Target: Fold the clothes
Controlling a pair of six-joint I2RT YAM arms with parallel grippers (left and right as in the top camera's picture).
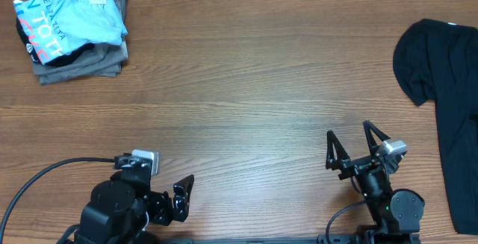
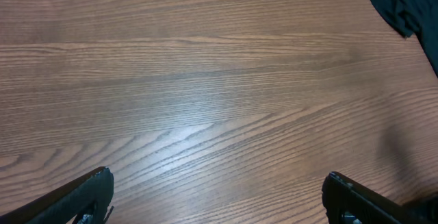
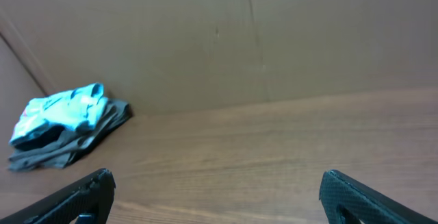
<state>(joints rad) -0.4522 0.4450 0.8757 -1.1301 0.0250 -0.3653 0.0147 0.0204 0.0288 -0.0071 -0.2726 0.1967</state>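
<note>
We saw the light-blue T-shirt (image 1: 71,16) lying atop a grey pile (image 1: 86,63) at ten o'clock on the wooden surface (image 1: 246,87), and the black T-shirt (image 1: 448,87) spread at three o'clock. The left gripper sat near eight o'clock and the right gripper near four o'clock, jaws released, grasping nothing

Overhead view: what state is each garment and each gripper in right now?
light-blue T-shirt: loosely folded, lying on top of the pile, far left.
grey clothes: folded, stacked under it.
black T-shirt: unfolded, spread out at the right edge of the view.
left gripper: open, empty.
right gripper: open, empty.
</note>
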